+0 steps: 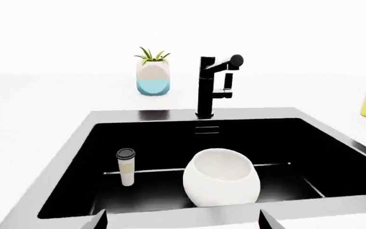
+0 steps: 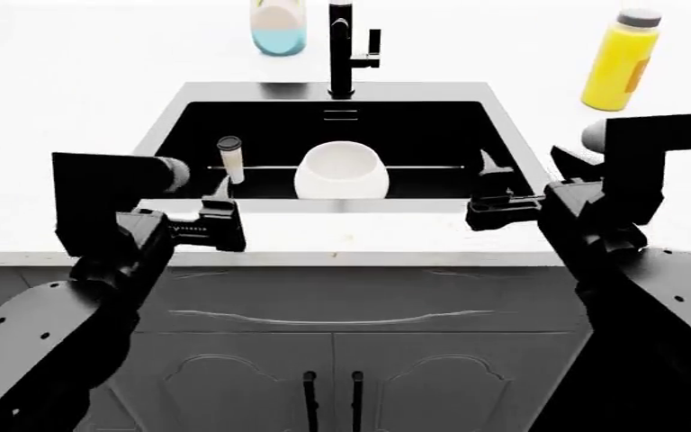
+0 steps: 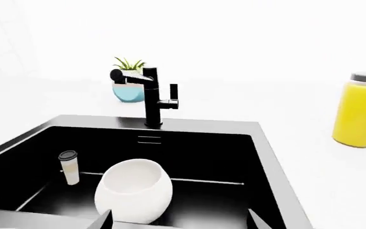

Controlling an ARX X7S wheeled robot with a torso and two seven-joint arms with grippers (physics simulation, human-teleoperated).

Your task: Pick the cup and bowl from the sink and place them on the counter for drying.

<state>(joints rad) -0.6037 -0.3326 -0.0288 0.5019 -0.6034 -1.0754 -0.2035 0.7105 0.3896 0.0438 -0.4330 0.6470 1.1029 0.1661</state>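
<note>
Glossy white rounded bowl [image 2: 342, 171] beside slim cream cup [image 2: 230, 158]

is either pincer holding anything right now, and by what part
Nothing is held. Both the left pincer and right pincer hover open at the sink's front edge; the cup and bowl sit untouched inside.

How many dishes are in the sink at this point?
2. The cup stands upright at the robot's left side of the sink; the bowl sits near the middle, tilted, in front of the faucet. Nothing else shows in the basin.
</note>
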